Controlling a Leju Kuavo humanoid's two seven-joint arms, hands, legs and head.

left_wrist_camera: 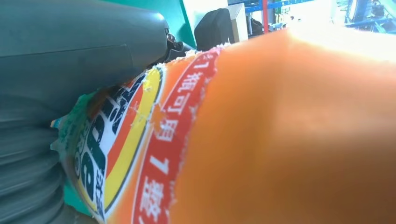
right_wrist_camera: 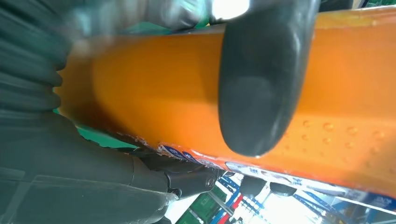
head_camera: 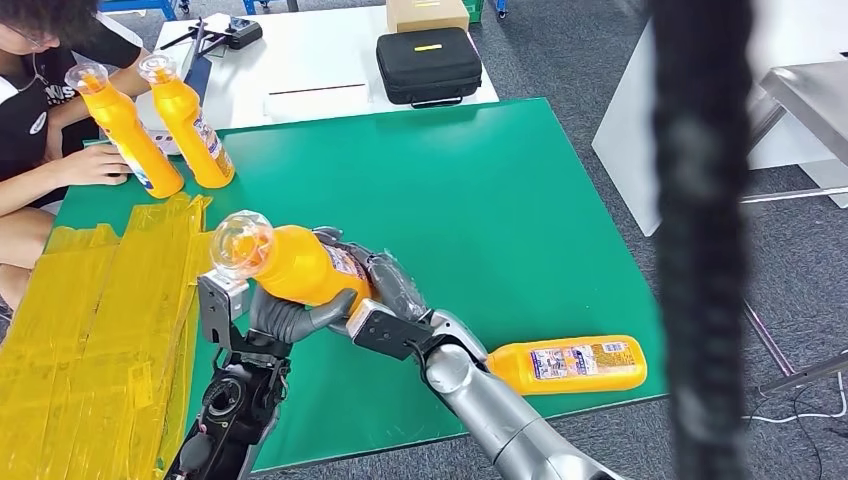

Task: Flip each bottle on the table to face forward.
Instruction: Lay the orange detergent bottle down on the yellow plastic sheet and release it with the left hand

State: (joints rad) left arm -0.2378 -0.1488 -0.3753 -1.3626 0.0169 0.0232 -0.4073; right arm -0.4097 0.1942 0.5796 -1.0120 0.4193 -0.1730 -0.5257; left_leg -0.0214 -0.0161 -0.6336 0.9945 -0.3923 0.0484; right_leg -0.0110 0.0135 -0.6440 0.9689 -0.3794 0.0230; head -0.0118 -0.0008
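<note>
An orange bottle (head_camera: 295, 262) with a clear cap is lifted above the green mat (head_camera: 480, 190), tilted with its cap toward the left. My left hand (head_camera: 285, 315) grips it from below and my right hand (head_camera: 390, 285) holds its base end. The left wrist view looks close onto the bottle's label (left_wrist_camera: 140, 154); the right wrist view has my thumb (right_wrist_camera: 261, 79) pressed across the orange body (right_wrist_camera: 154, 93). A second orange bottle (head_camera: 567, 364) lies on its side at the mat's near right edge. Two more orange bottles (head_camera: 128, 132) (head_camera: 192, 122) stand at the far left.
A person (head_camera: 40, 110) sits at the far left with a hand beside one standing bottle. Yellow plastic sheeting (head_camera: 100, 330) covers the table's left side. A black case (head_camera: 428, 65) and a cardboard box (head_camera: 427, 14) sit on the white table behind. A dark pole (head_camera: 700, 240) blocks the right.
</note>
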